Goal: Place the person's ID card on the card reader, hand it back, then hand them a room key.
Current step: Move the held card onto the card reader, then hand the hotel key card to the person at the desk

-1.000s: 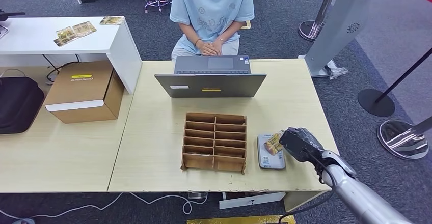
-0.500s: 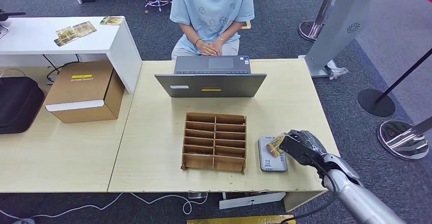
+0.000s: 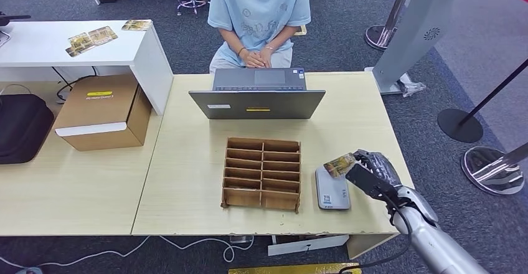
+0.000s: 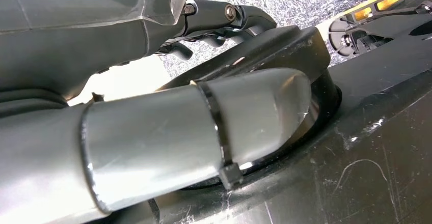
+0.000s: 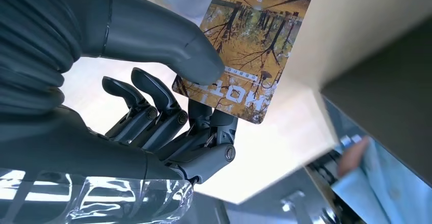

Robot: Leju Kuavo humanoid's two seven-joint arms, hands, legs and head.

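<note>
My right hand point(image 3: 372, 172) hovers at the table's right side, just right of the grey card reader point(image 3: 331, 193). It pinches a card with an autumn-tree picture point(image 3: 339, 164) between thumb and fingers; the card point(image 5: 252, 51) is lifted off the reader and tilted. The right hand point(image 5: 168, 107) has its other fingers curled below the card. My left hand point(image 4: 224, 20) hangs low beside dark body parts, fingers curled, nothing visibly in it. A person in a light blue top point(image 3: 258, 12) sits behind the laptop, hands folded.
A brown cardboard divider tray point(image 3: 263, 173) stands left of the reader. A grey laptop point(image 3: 258, 96) sits at the table's far side. A cardboard box point(image 3: 103, 112) and black bag point(image 3: 22, 126) lie on the left table. Stanchion bases point(image 3: 495, 169) stand on the right floor.
My right hand has lifted the card off the reader and carried it slightly forward and up; the reader's top is now uncovered.
</note>
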